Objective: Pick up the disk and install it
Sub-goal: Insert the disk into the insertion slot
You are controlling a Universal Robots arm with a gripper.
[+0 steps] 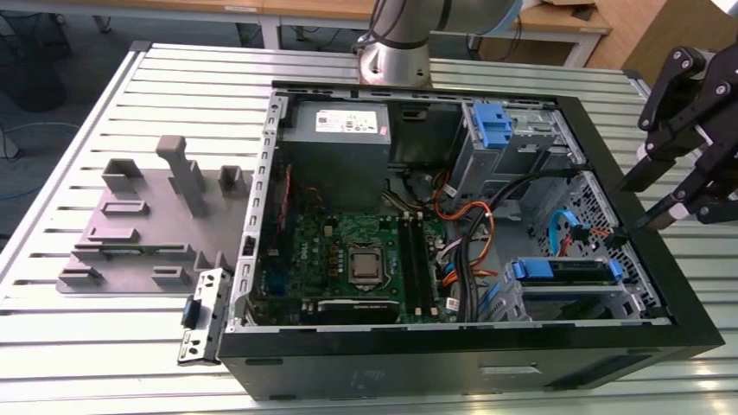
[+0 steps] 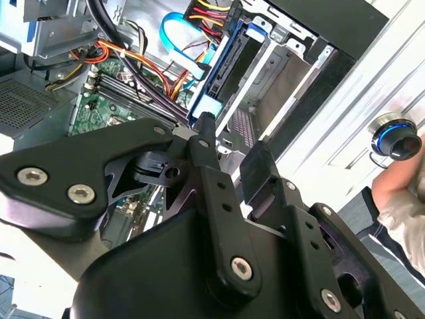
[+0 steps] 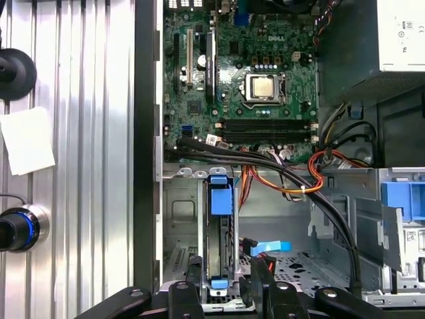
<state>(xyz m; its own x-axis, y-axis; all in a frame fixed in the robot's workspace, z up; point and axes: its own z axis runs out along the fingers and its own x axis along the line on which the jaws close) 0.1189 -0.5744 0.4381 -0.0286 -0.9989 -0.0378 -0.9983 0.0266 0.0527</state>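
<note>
Here: slatted metal table point(image 1: 104, 333); open computer case point(image 1: 645, 259); disk point(image 3: 220, 232) seated in bay; fingers point(image 3: 229, 282) apart, empty.

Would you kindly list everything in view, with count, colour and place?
case: one, black, open on the table
disk: one, black with blue rails, in the bay at the exterior view's right
motherboard: one, green, on the case floor
power supply: one, grey, far corner of the case
blue latch: one, upright in the far bay
fixture: one, grey, on the table beside the case
table: one, ribbed, silver
gripper: one, black, open, over the case's edge above the disk
</note>
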